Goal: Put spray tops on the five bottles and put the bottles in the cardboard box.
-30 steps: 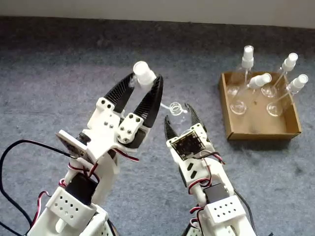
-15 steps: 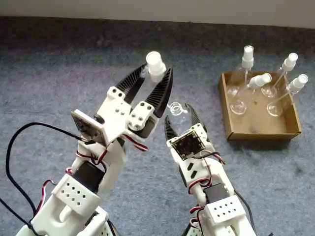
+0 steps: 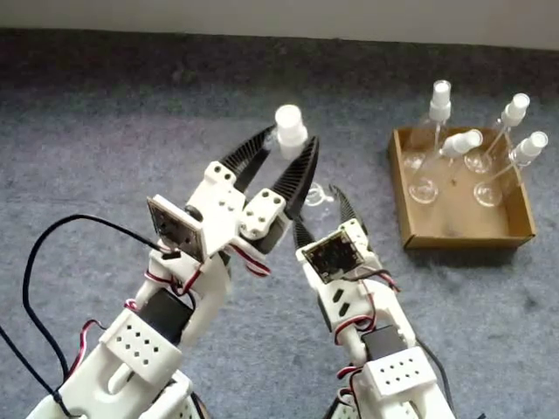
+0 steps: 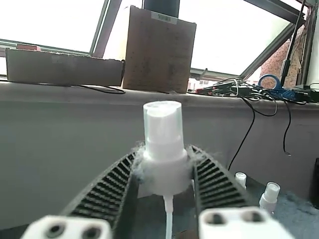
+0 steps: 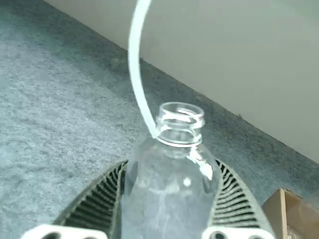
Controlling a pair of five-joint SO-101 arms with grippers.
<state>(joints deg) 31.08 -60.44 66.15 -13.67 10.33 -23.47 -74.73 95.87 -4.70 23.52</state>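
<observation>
Held the open bottle upright, clamped in the right gripper, near the cardboard box. Pinched the spray top in the left gripper just above, dip tube against the rim. Seemingly called for centring that tube in the mouth first, then a straight, gentle descent.

No readable text, labels, numbers or signs on anything.

Soft daylight, glaring windows behind
</observation>
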